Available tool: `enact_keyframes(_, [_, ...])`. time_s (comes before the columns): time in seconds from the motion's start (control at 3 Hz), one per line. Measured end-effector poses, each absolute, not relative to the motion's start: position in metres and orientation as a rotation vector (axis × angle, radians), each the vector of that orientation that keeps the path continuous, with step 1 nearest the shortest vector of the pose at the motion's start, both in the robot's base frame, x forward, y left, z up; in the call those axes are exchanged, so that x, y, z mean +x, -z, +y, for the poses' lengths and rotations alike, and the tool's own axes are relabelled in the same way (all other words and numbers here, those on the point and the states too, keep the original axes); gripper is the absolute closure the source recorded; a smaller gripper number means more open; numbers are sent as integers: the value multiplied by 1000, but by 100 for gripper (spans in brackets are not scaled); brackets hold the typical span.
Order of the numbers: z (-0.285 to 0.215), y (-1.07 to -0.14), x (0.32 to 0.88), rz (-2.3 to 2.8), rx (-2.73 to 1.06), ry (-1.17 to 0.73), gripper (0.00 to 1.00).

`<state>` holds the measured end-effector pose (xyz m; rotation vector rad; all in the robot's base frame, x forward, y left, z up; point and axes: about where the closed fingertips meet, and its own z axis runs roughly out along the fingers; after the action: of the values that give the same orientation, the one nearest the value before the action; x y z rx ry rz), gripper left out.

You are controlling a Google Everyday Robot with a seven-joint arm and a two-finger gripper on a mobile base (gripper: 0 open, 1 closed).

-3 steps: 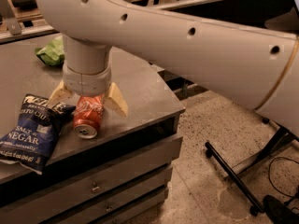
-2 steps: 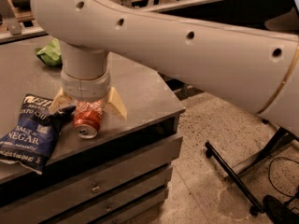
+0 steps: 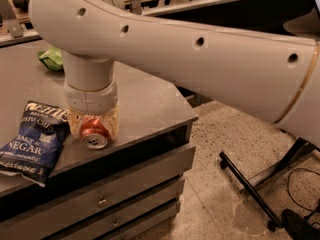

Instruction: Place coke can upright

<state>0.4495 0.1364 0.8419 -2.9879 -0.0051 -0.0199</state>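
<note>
The coke can [image 3: 95, 135] lies on its side near the front edge of the grey table [image 3: 145, 104], its silver top facing the camera. My gripper [image 3: 93, 126] comes straight down over it from the thick white arm. Its two pale fingers [image 3: 111, 124] are closing in on the can's left and right sides, not yet shut on the can. The can still rests on the table top.
A blue chip bag [image 3: 32, 144] lies just left of the can, almost touching the left finger. A green chip bag [image 3: 51, 58] lies at the back left, partly behind the arm. Drawers [image 3: 110, 196] sit under the table. Black stand legs [image 3: 250, 186] cross the floor at right.
The fingers were spread wide on either side of the can; they are now closing in on it. The arm has dropped slightly lower over the can.
</note>
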Motion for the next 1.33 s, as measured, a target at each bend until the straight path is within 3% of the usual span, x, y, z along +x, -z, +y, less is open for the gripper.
enact_keyframes(0.33, [138, -840, 448, -24, -2993, 10, 42])
enact_keyframes(0.67, [144, -845, 445, -54, -2967, -21, 56])
enact_keyframes(1.0, [155, -867, 440, -77, -2888, -68, 87])
enact_keyframes(1.33, [157, -900, 451, 13, -2736, -102, 100])
